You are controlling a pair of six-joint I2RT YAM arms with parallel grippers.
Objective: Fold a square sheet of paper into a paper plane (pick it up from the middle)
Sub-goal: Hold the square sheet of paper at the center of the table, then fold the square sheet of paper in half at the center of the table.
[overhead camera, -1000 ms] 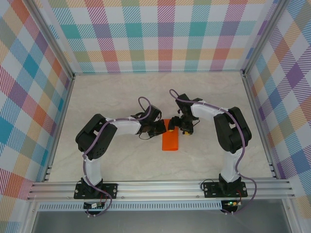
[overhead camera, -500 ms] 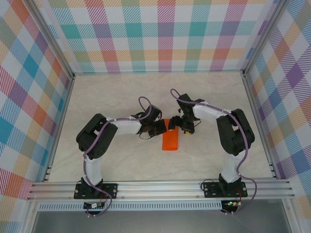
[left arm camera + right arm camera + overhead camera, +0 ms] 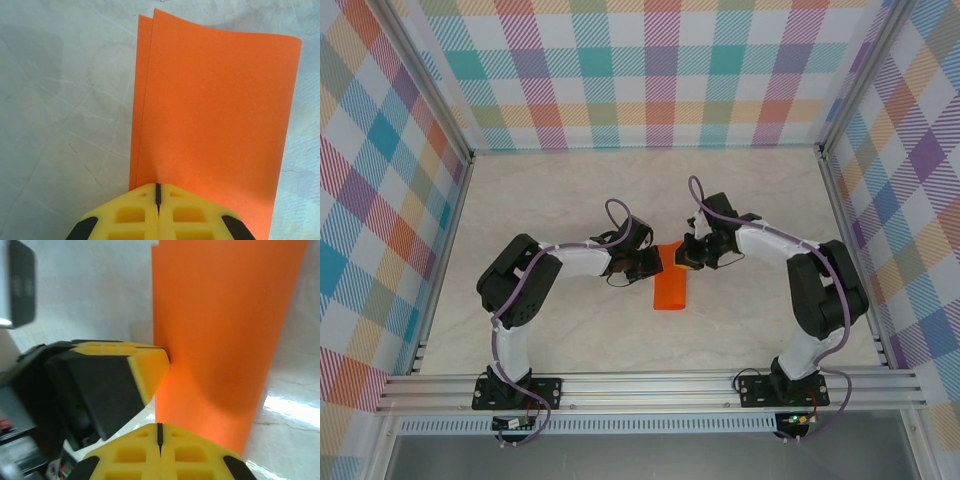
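Top view first: both arms reach in to the middle of the bench (image 3: pixel 560 200), meeting head to head at the far end of the orange sheet (image 3: pixel 671 292). The sheet is a narrow strip here, running from the grippers back toward the arm bases.

The left gripper (image 3: pixel 654 262) is fully closed. On its wrist camera the yellow fingers are pressed together with only a thin seam between them, pinching the sheet's edge. Two layers show along the left side there, one edge peeking out just behind the other, so the sheet is doubled over. It fans away from the fingers, slightly bowed.

The right gripper (image 3: pixel 689 254) is closed too, fingers tight together, but the sheet lies beneath them on its wrist camera, and they hold nothing. One yellow finger (image 3: pixel 147 365) of the left gripper sits just beside it, touching the sheet's edge.

Whether the strip's near end rests on the bench or hangs just above it, I can't tell. Checked walls (image 3: pixel 650 70) stand on three sides.
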